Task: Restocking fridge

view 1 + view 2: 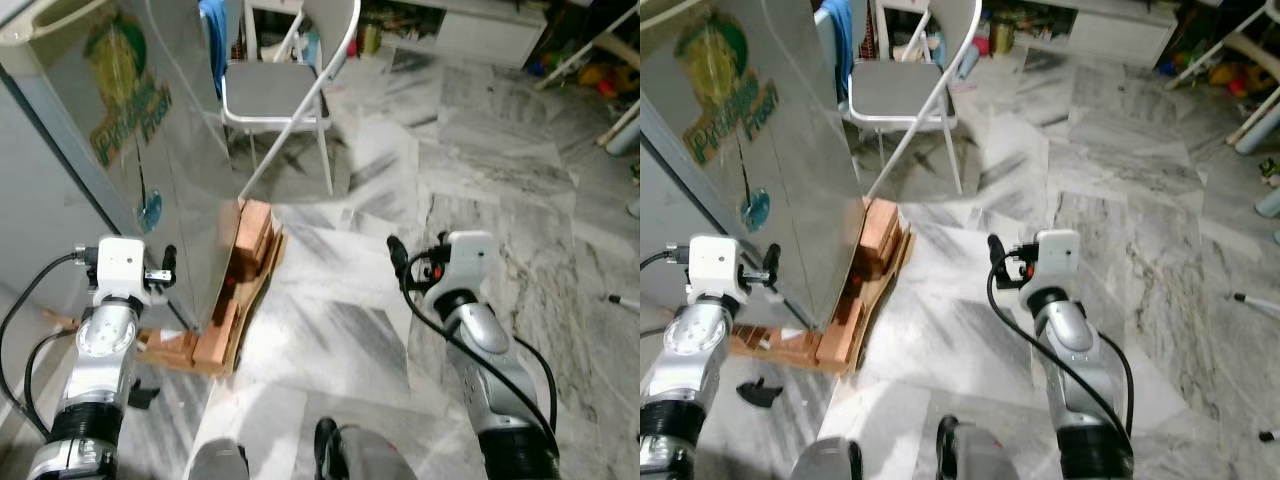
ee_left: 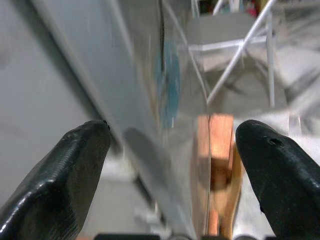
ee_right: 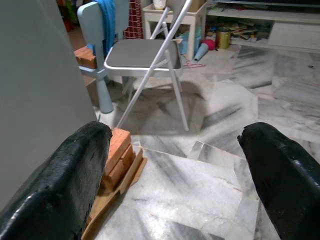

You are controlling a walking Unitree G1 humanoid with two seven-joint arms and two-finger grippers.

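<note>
Currently:
fridge [image 1: 150, 180]: smooth silver metal side with a green logo sticker, at the robot's left, standing on red bricks [image 1: 250, 245] stacked over a wooden pallet [image 1: 235, 330].
left gripper [image 2: 172, 175]: black rubbery fingers spread apart, nothing between them, close to the fridge's corner edge.
right gripper [image 3: 180, 180]: fingers wide apart, holding nothing, over bare floor well right of the fridge.
floor [image 1: 480, 170]: polished grey-white veined marble slabs.
room: cluttered low shelves along the far wall.
nearby: grey metal folding chair [image 1: 285, 90] just behind the fridge; blue cloth [image 3: 107, 25] draped over a pale blue chair [image 3: 92, 30].
</note>
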